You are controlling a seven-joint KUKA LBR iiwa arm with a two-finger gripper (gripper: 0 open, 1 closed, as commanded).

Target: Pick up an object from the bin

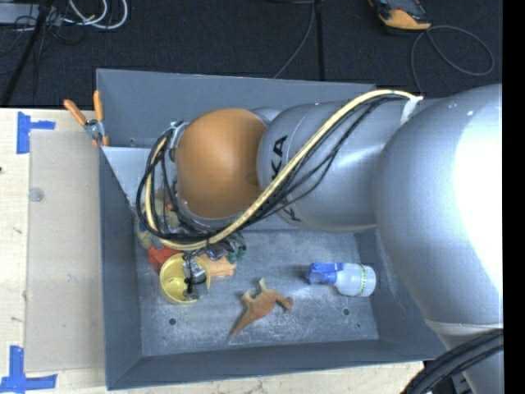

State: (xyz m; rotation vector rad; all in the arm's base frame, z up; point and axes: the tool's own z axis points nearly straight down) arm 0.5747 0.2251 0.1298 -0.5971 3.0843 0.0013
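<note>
Five loose things: yellow cup [174, 286], red piece [157, 258], orange piece [220, 268], brown toy dinosaur [262, 304], white bottle [351, 279] with a blue cap.
My gripper [195, 279]: low at the left of the grey bin [121, 302], over the yellow cup's right rim.
Gripper state: I cannot tell whether it is apart or together.
Yellow cup: near the left wall, red piece just above it, orange piece just beside it on the right.
Dinosaur and bottle: well apart from my gripper, further right.
</note>
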